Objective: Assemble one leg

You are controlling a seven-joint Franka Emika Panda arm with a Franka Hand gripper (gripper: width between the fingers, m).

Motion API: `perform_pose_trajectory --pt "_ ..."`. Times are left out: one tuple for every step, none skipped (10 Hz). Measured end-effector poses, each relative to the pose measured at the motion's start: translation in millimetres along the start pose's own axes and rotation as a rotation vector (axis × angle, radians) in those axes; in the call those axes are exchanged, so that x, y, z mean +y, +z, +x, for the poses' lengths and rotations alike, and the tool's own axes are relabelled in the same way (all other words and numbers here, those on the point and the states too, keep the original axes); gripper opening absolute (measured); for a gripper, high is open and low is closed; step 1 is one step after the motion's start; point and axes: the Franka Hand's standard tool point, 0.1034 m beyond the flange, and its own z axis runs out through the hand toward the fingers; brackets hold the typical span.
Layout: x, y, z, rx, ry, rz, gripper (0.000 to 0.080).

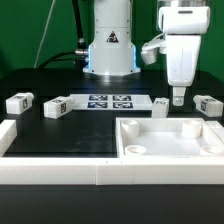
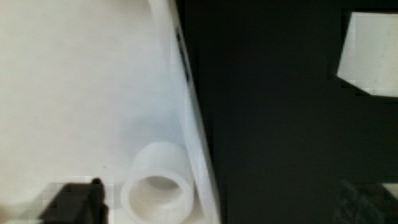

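Observation:
Several small white legs with black-and-white tags lie on the black table in the exterior view: two at the left (image 1: pixel 18 101) (image 1: pixel 55 107), two at the right (image 1: pixel 160 103) (image 1: pixel 207 105). My gripper (image 1: pixel 178 97) hangs between the two right legs, just over the far rim of the large white tray-like piece (image 1: pixel 170 150). In the wrist view the gripper (image 2: pixel 222 205) is open and empty; one dark finger (image 2: pixel 71 200) shows over the white piece near its round corner hole (image 2: pixel 157 190). A blurred white block (image 2: pixel 370 55), probably a leg, lies apart on the black table.
The marker board (image 1: pixel 110 101) lies at the back middle, in front of the robot base (image 1: pixel 108 50). A long white wall (image 1: pixel 50 165) runs along the front and up the exterior view's left side.

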Motion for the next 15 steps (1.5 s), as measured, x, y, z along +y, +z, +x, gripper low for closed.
perform_pose_trajectory --pt "-0.4 0.2 0.8 0.002 0.098 0.002 0.0649" --pt "-0.5 0.2 0.9 0.002 0.16 0.002 0.0649" --pt "-2.1 0.4 2.2 0.006 0.28 0.0 0.0649" --pt "-15.4 2.1 5.4 0.026 0.469 -0.007 0.0649" --pt "-28.4 2.2 10.3 0.022 0.59 0.002 0.0649" --pt "-36.3 2.4 20.5 0.027 0.755 0.01 0.0649" --pt "-45.6 3.7 33.4 0.033 0.892 0.021 0.0649" --pt "-52.0 4.6 43.5 0.035 0.992 0.031 0.0649" --pt "-56.8 5.2 51.0 0.035 1.027 0.038 0.0649" --pt "-61.1 5.3 59.1 0.036 1.012 0.039 0.0649" --pt "-65.2 5.1 66.9 0.037 1.009 0.04 0.0649" --pt "-68.3 5.5 70.2 0.031 0.998 0.044 0.0649" --pt "-67.9 5.4 67.9 0.01 0.998 0.054 0.0649" --pt "-67.3 5.3 68.3 0.014 0.998 0.051 0.0649" --pt "-67.6 5.4 68.3 0.013 0.998 0.052 0.0649"
